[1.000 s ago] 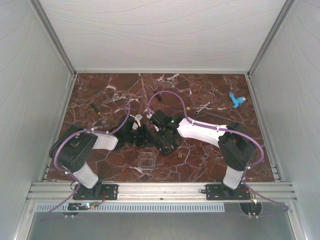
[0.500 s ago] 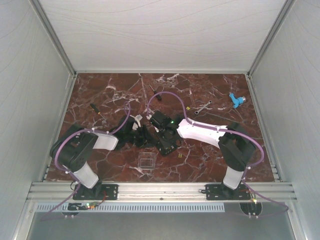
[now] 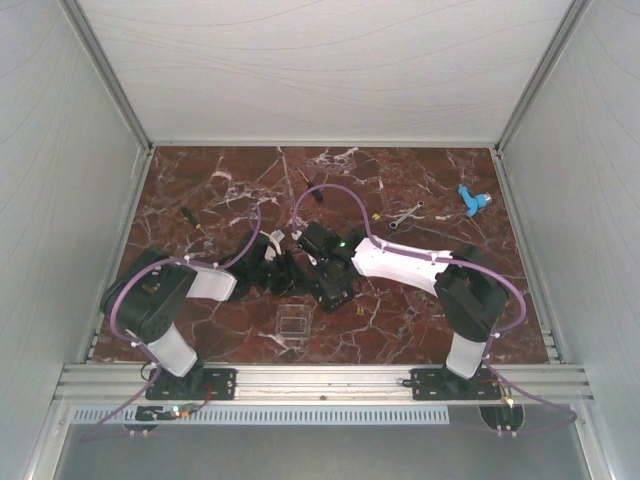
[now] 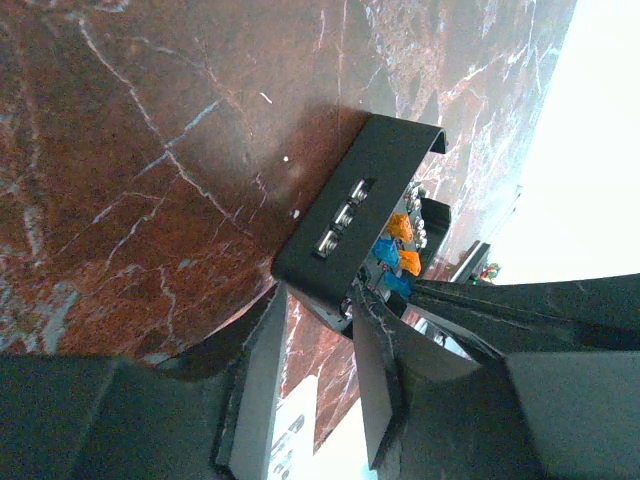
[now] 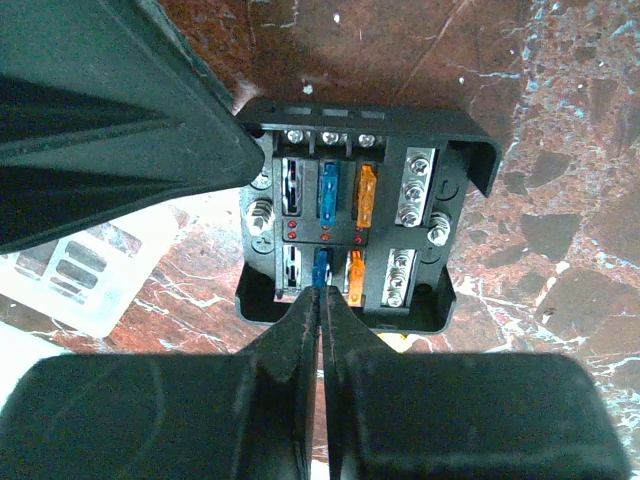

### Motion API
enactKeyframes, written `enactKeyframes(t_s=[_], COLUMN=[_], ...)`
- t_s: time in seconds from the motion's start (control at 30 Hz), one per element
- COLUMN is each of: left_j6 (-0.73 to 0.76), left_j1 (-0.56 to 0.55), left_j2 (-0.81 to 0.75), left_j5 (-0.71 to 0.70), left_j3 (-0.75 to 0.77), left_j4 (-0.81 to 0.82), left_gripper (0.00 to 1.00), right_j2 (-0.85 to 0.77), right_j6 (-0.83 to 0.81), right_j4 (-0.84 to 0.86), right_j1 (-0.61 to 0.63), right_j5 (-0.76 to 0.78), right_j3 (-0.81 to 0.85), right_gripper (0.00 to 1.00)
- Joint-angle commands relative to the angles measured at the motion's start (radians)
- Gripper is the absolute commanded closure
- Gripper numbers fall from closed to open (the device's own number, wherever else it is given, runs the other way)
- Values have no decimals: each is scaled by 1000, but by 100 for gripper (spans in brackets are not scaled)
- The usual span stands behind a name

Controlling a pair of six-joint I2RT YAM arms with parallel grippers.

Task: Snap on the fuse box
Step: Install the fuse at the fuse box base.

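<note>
Marble table (image 4: 120,150): left gripper (image 4: 318,312) clamps fuse box (image 4: 372,170) (narrow gap); right gripper (image 5: 320,300) pinches blue fuse (image 5: 320,266).

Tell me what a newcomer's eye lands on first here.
The open black fuse box sits mid-way across the red marble table, its blue and orange fuses bright against the dark plastic. Both grippers crowd it: the right gripper has its fingers closed to a slit at a blue fuse, and the left gripper straddles one corner.
</note>
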Motion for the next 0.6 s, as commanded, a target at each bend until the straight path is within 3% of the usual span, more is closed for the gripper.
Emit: enactKeyframes(t_s=[0.0,0.37,0.57], left_j6=[-5,-7,-5], left_j1=[-3,-3,-3], left_j2=[17,19,6], left_j5=[4,6,2], left_j3=[-4,-5,-7], left_j4=[59,66,59], left_gripper=[68,69,68], right_j2=[115,173,16], right_j6=[-12,-11,-15], right_j4=[-125,-82,-33], right_j1=[33,39,43], right_j5=[-52,-25,18], right_j3=[-64,-86,-31], right_gripper=[100,100,100])
